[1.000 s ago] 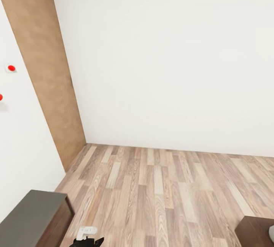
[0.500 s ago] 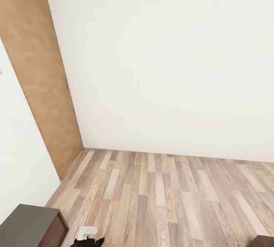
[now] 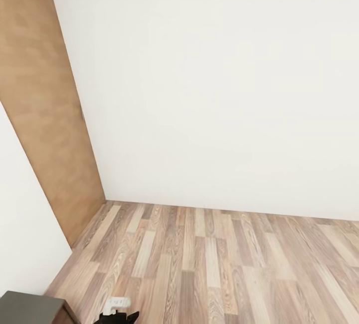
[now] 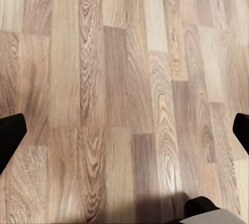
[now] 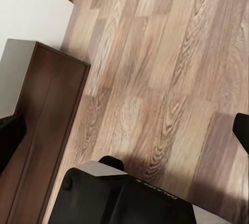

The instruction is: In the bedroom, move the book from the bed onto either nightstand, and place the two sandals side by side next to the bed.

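Your head camera faces a room corner: a white wall [image 3: 214, 84] ahead, a tan wood panel [image 3: 45, 129] running down at the left, and a plank floor [image 3: 209, 269] below. At the bottom left corner of that view sits the grey top of a dark cabinet [image 3: 27, 308], and just right of it a black and white part of the robot [image 3: 117, 311] pokes up from the lower edge.

Your left end effector [image 4: 124, 133] hangs over bare floor with its two black fingertips [image 4: 10, 136] spread wide at the frame's edges, holding nothing.

Your right end effector [image 5: 124, 130] is likewise spread wide and empty. Under it you see the floor, the cabinet's [image 5: 41, 130] dark brown side against the wall, and the robot's black base [image 5: 124, 195].

None of the views lets you tell where the book, bed, nightstand or sandals are.
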